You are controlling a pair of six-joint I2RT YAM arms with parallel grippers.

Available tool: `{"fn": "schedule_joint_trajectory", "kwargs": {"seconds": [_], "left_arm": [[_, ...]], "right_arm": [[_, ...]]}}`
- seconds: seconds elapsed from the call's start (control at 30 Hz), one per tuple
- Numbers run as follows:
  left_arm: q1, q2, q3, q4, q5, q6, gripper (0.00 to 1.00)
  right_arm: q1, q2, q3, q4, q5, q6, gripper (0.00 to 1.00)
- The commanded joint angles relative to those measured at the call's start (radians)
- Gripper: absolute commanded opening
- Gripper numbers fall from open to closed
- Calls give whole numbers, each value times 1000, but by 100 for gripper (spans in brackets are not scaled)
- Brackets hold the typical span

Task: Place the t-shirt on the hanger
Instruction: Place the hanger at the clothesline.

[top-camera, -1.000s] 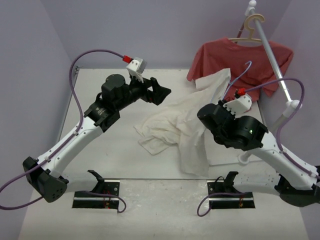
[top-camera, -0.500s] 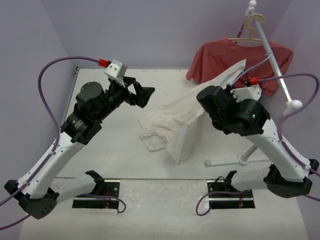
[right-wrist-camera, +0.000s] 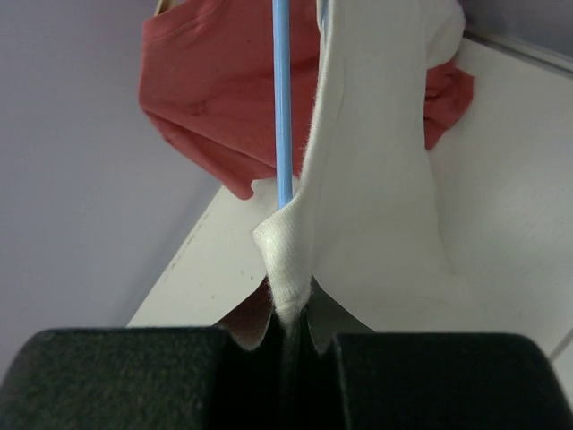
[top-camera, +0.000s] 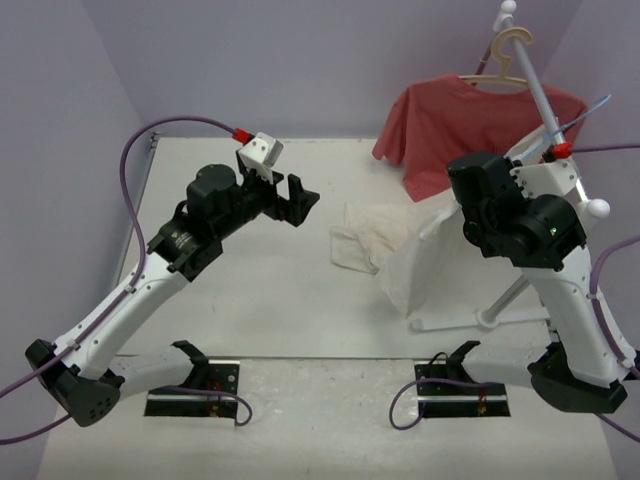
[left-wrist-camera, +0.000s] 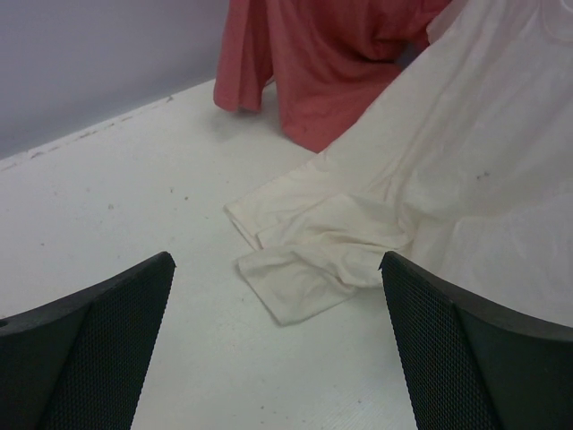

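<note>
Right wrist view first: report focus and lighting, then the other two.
Right wrist: t-shirt hem and hanger wire crisp, jaws a dark featureless mass. Left wrist: cloth folds sharp, evenly lit, soft shadows under them. Top external: flat light, no glare, faint shadows only.

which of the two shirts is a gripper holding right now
The cream-white t-shirt: its edge is pinched in the right gripper and partly raised off the table. The red t-shirt hangs on the tan hanger, untouched.

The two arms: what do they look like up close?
The left arm and right arm have white links and bulky black joints. A purple cable with a red plug runs to each wrist. The fingers are black; the left ones mesh-textured.
</note>
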Motion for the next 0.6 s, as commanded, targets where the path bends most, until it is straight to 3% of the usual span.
{"fn": "schedule_joint_trajectory", "kwargs": {"seconds": [0.0, 0.1, 0.3, 0.57], "left_arm": [[8, -9, 10, 39, 45, 14, 100], [8, -29, -5, 44, 37, 21, 100], [9, -64, -46, 64, 29, 38, 100], [8, -86, -67, 72, 42, 44, 100]], "right_arm": [[-39, -5, -9, -112, 54, -83, 0], [-54, 30, -4, -93, 48, -148, 0], [-72, 79, -75, -121, 44, -66, 0], [-138, 70, -247, -40, -7, 22, 0]]}}
